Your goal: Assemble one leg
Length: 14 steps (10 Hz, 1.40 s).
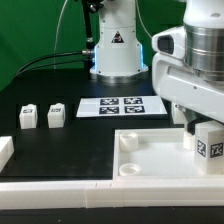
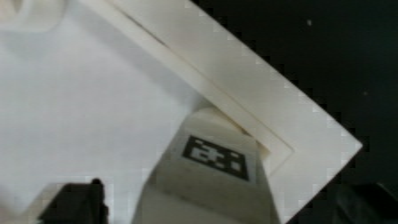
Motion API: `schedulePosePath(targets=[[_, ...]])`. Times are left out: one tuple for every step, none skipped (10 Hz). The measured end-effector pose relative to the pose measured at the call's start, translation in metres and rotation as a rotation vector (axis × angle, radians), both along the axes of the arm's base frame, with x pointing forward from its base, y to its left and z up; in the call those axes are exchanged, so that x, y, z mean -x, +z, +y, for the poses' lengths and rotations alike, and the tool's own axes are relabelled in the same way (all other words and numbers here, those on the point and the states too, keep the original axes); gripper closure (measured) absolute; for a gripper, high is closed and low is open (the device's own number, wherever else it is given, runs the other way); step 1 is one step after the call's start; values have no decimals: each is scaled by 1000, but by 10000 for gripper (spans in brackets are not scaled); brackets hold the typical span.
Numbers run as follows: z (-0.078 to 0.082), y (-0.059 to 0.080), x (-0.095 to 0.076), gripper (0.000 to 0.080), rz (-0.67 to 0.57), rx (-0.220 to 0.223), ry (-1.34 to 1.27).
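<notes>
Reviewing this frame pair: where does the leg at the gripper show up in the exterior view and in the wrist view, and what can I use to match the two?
Exterior view: the leg stands at the picture's right edge, under the gripper, over the large white panel.
Wrist view: the leg fills the lower middle, marker facing the camera, against the panel.
Shared landmark: the panel's raised rim.

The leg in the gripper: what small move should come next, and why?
Probably a slow, short descent. In the exterior view the gripper holds the leg upright over the right part of the white panel. Whether it sits exactly over a socket I cannot tell, so align first.
</notes>
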<state>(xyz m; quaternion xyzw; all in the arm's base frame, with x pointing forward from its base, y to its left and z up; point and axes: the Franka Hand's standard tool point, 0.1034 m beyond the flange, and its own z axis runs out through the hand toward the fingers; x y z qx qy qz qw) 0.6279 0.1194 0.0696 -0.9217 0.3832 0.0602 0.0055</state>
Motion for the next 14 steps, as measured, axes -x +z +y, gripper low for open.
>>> schedulePosePath(targets=[[0,0,0,152,-4,-9,84],[0,-1,1,151,-11,-21,211],[2,-1,1,151,-17,-27,315],[2,0,1,151,-24,-30,449],[0,1,0,151,-32,-40,601],[-2,2,-1,151,-35,-51,717],[-5,2,-1,151,-39,-61,809],[-9,2,-2,151,-44,-74,923],[-11,2,-3,151,-50,-78,975],[-11,2,-3,151,-50,-78,974],[-11,1,-3,151,-50,-78,972],[-11,1,-3,245,-49,-78,972],[-11,1,-2,245,-49,-78,972],[-11,0,-2,450,-48,-79,972]])
